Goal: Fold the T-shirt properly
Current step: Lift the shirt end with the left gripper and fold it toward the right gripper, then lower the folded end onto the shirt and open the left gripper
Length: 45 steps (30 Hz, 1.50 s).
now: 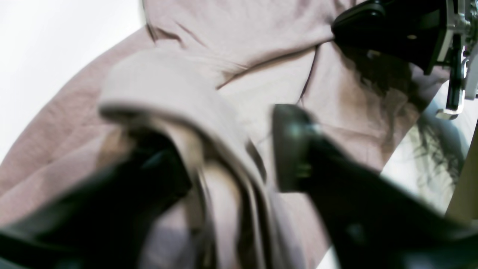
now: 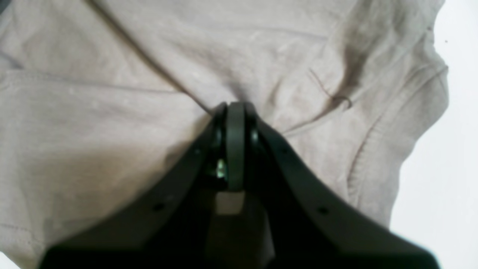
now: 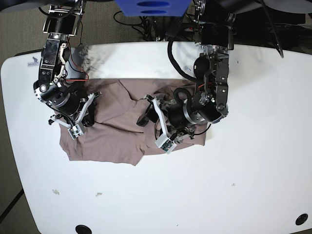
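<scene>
Two grippers on mauve T-shirt (image 3: 117,136), white table (image 3: 253,161).
Left gripper (image 1: 231,149) spread around a fold, three o'clock; right gripper (image 2: 235,112) pressed together, nine o'clock.

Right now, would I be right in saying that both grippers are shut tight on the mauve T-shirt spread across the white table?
Not quite. Only the right gripper is shut, its tips against the T-shirt. The left wrist view shows the left gripper with its jaws apart and a fold of the shirt between them. The shirt does lie on the white table.
</scene>
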Motion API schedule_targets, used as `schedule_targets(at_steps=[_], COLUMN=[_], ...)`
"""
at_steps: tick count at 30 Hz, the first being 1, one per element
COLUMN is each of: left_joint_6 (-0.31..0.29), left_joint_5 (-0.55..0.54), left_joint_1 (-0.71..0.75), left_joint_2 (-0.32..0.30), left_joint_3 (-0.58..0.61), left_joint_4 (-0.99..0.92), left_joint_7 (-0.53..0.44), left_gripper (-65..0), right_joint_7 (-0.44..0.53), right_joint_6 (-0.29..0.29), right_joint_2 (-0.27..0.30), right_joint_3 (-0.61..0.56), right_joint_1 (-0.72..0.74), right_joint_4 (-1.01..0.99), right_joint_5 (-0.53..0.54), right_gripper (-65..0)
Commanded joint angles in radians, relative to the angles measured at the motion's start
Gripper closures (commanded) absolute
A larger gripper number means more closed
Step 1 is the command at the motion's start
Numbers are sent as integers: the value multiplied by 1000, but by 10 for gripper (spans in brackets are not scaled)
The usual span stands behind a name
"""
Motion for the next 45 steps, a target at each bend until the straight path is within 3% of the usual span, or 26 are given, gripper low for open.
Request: schedule_targets(at_steps=[1,4,7,23,45], left_joint_6=[-5,-5,-5,-6,-9], left_joint_5=[-24,-24,-26,-27,-27], left_joint_1=[-18,-18,-18,-21,-23], left_joint_2=[4,1,1,7,7], left_joint_3=[0,0,0,6,121], left_joint_4=[17,20,20,20,34], left_joint_7=[-24,-25,-25,-24,-25], left_gripper=[-445,-548,-589,-527,-527], right_joint_7=[-114,-114,-114,-114,-114], right_joint_6=[8,8,8,8,8], right_joint_2=[8,8,8,8,8], right_joint_3=[-3,-3,-3,-3,-4], right_joint_1=[-20,-20,-20,-20,-20], right_joint_4=[-10,-10,-10,-10,-10], right_joint_5=[-58,-58,-58,-58,-58], right_gripper=[0,0,0,0,0])
